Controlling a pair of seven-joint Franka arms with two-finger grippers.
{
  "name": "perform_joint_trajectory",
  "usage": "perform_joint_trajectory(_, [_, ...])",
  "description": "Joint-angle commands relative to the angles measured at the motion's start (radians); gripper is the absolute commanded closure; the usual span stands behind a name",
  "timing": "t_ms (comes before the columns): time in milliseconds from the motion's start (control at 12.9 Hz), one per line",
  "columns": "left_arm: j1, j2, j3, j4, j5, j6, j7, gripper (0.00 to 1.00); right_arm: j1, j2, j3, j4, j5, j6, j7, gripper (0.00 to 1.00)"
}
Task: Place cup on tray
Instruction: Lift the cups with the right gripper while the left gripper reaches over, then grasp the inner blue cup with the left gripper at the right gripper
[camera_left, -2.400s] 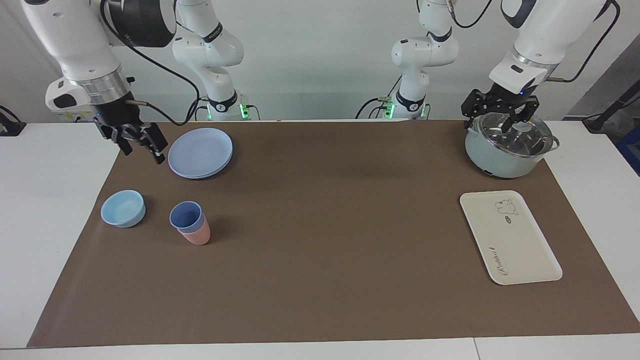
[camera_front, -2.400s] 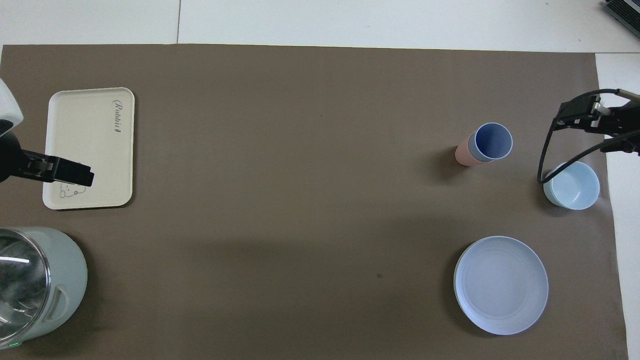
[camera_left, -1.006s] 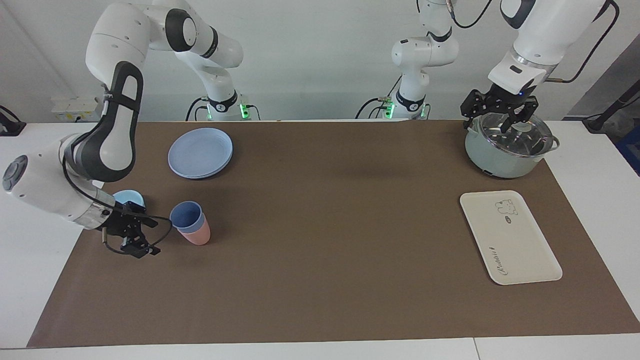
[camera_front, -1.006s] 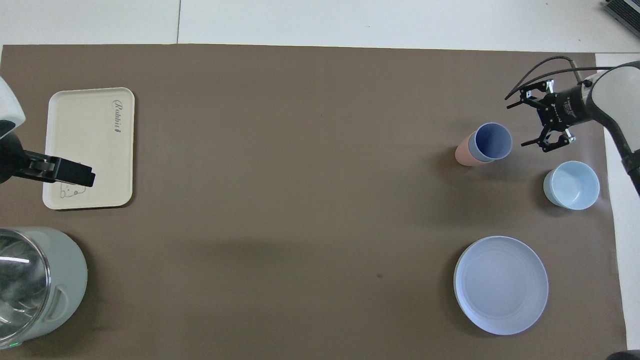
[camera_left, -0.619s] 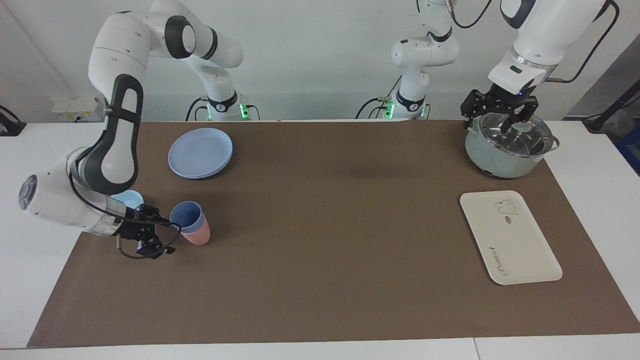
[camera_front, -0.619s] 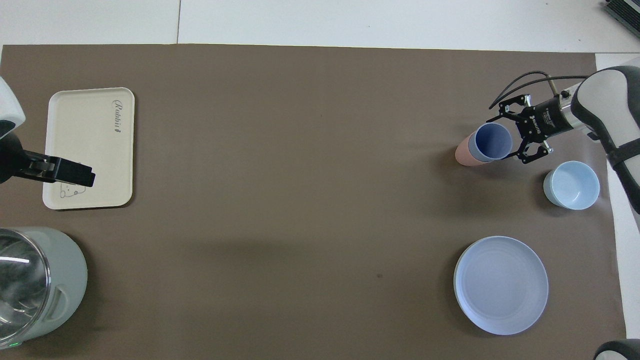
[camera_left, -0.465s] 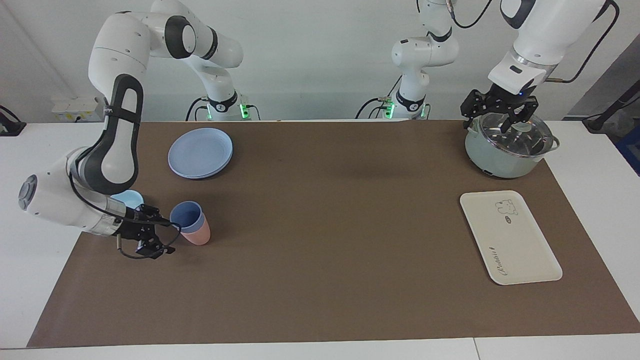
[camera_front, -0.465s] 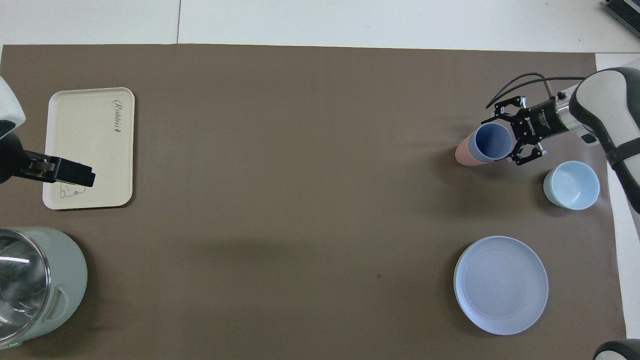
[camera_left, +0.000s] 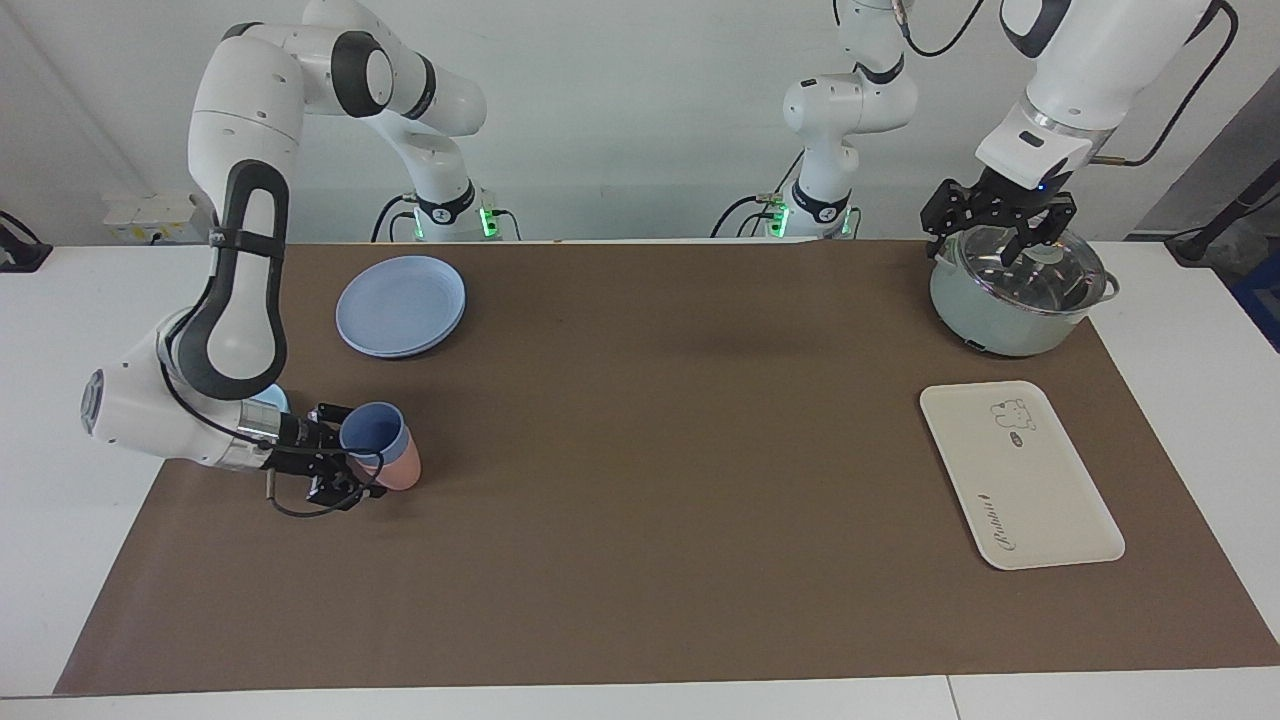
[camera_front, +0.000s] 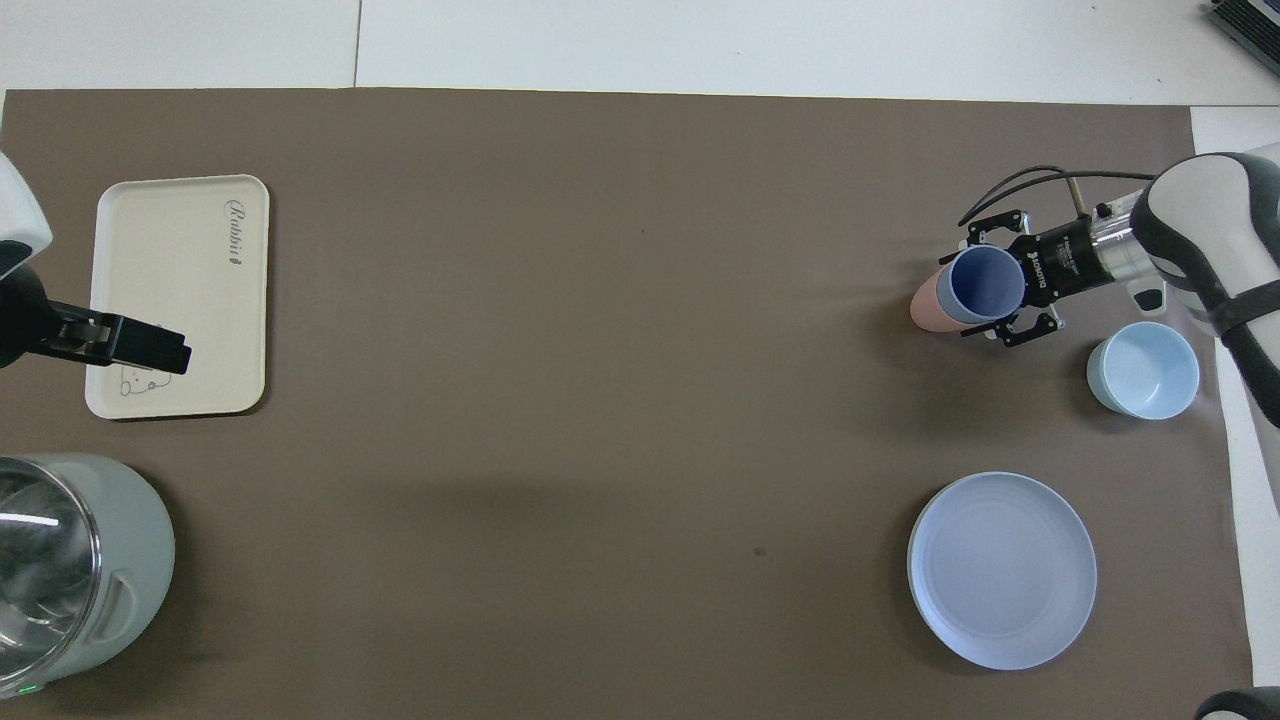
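The periwinkle-blue cup (camera_left: 372, 432) stands nested in a salmon-pink tumbler (camera_left: 402, 474) at the right arm's end of the table; it also shows in the overhead view (camera_front: 975, 275). My right gripper (camera_left: 345, 455) lies low and sideways, open, with one finger on each side of the cup stack (camera_front: 990, 285). The cream tray (camera_left: 1040, 490) with the bear drawing lies bare at the left arm's end (camera_front: 170, 270). My left gripper (camera_left: 1000, 225) is open and waits high in the air over the tray.
A light-blue bowl (camera_front: 1143, 370) stands beside the cups, under the right arm. A round blue plate (camera_front: 1002, 570) lies nearer to the robots than the cups. A pale green pot with a glass lid (camera_left: 1015, 295) stands nearer to the robots than the tray.
My right arm came down from high over the bowl, moved across to the cups and slid its open fingers around the cup stack. The left arm has not moved.
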Motion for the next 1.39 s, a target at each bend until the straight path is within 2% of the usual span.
perform_joint_trajectory(0, [0.003,-0.029,-0.002,-0.039,0.006,0.023,0.012,0.00,-0.001,-0.052,0.009,-0.068,0.042,0.004,-0.017,0.29])
perform_joint_trajectory(77, [0.001,-0.029,-0.002,-0.039,0.006,0.023,0.011,0.00,0.005,-0.064,0.010,-0.085,0.046,0.005,-0.023,0.97])
perform_joint_trajectory(155, [0.000,-0.029,-0.002,-0.039,0.006,0.023,0.011,0.00,0.008,-0.075,0.011,-0.097,0.072,0.005,-0.014,1.00])
perform_joint_trajectory(387, [-0.002,-0.029,-0.002,-0.039,0.006,0.023,0.002,0.00,0.032,-0.119,0.011,-0.150,0.112,0.008,-0.009,1.00])
perform_joint_trajectory(465, [-0.002,-0.029,-0.003,-0.038,0.004,0.023,-0.005,0.00,0.067,-0.147,0.011,-0.169,0.114,0.014,0.003,1.00])
perform_joint_trajectory(619, [-0.006,-0.028,-0.006,-0.035,-0.006,0.034,-0.029,0.00,0.142,-0.225,0.011,-0.246,0.114,0.113,0.096,1.00])
perform_joint_trajectory(852, [-0.063,-0.026,-0.023,-0.032,-0.029,0.069,-0.202,0.00,0.303,-0.297,0.009,-0.302,0.114,0.239,0.275,1.00])
perform_joint_trajectory(1084, [-0.172,-0.037,-0.025,-0.085,-0.034,0.208,-0.443,0.00,0.437,-0.328,0.009,-0.297,0.114,0.335,0.469,1.00])
perform_joint_trajectory(1316, [-0.304,-0.095,-0.025,-0.263,-0.089,0.465,-0.716,0.00,0.538,-0.340,0.006,-0.291,0.099,0.386,0.547,1.00])
